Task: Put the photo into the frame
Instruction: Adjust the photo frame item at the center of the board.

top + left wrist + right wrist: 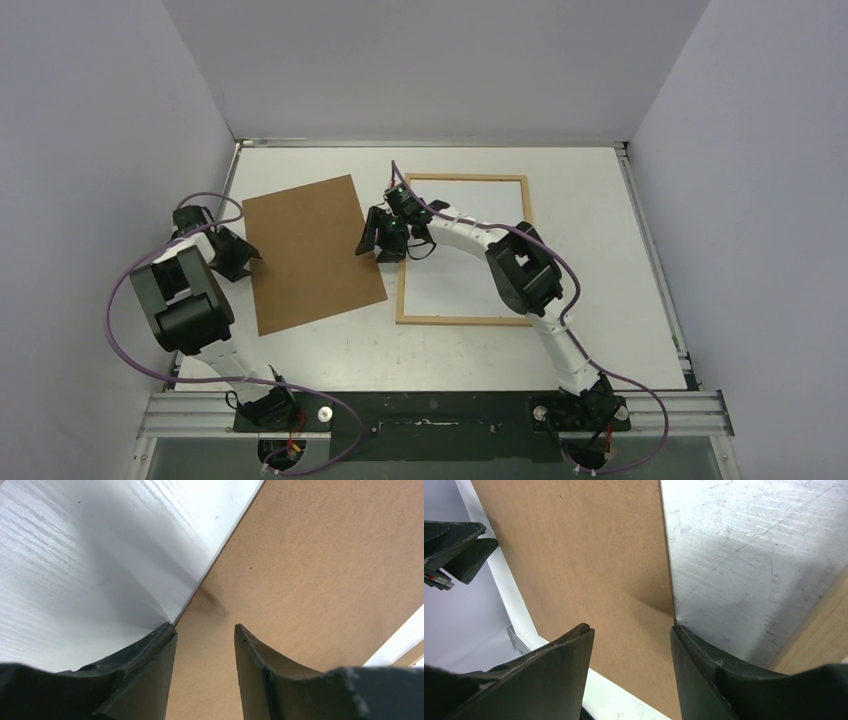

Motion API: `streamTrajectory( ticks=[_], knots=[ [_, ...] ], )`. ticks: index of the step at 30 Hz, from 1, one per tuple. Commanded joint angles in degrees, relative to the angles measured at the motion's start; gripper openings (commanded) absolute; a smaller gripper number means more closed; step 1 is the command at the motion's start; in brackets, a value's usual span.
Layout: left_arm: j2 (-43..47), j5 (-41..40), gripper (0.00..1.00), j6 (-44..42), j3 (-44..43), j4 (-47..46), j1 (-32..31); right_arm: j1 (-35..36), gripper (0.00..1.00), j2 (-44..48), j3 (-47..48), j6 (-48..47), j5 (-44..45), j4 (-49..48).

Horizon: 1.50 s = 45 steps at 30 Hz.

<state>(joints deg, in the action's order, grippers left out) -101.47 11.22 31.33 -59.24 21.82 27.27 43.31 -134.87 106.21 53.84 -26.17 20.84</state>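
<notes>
Overhead view of a white surface (600,250) walled on three sides, with my two arms reaching in from the near edge. A brown hardboard panel (310,255) lies flat and askew, left of centre. The frame (470,178), made of thin pale wood strips, lies just beside it on the right, with a sliver of surface between them. The area inside the frame is white. I cannot tell whether that is the photo lying blank side up or bare surface, and no printed side shows anywhere.

My left hand (205,627) sits at the panel's left edge with its jaws partly open. One finger is over the surface and the other over the board, and nothing is pinched between them. My right hand (630,626) is at the opposite edge, in the gap between panel and frame. It is also partly open, astride the edge, and holds nothing.

The risks, as I judge them:

- **Missed grip:** The board is thin and lies flat, so a fingertip may skate over the edge instead of getting under it. That would shove the panel sideways.
- **Knocked frame:** A shove from the left would drive the board into the frame and knock it out of square. My right hand, so close to the wood strip, could bump it too.
- **Uneven lift:** If only one hand catches, the board would tilt and could slip free.
- **Shifted photo:** If the white sheet is the photo, any jolt to the frame could move it.
</notes>
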Motion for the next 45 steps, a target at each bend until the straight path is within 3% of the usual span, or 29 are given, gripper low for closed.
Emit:
streamTrajectory(
  ticks=[1, 11, 19, 27, 35, 45],
  knots=[
    [-4.72, 8.71, 0.44, 2.91, 2.67, 7.03, -1.60, 2.75, 0.57, 2.33, 1.02, 4.99, -5.99, -13.50],
    [-4.10, 10.97, 0.44, 4.51, 4.30, 5.16, -2.68, 2.48, 0.57, 10.85, -5.20, 2.81, -0.45, -14.97],
    [-3.21, 7.53, 0.44, 4.81, 4.64, 6.41, -2.77, 2.20, 0.58, 13.09, -5.42, -1.47, 5.73, -6.57],
    [-0.70, -0.70, 0.64, 1.64, 1.56, 11.37, -2.63, 0.03, 0.66, 9.39, -2.21, -6.82, 12.46, 7.76],
    [-0.07, -5.97, 0.65, -2.18, 0.60, 19.79, -5.56, 0.20, 0.65, 5.31, 2.12, -9.50, 12.78, 14.40],
    [-0.59, -3.58, 0.69, -3.98, 1.92, 21.25, -6.60, 0.52, 0.65, 1.91, 4.93, -11.56, 15.34, 20.11]
  ],
)
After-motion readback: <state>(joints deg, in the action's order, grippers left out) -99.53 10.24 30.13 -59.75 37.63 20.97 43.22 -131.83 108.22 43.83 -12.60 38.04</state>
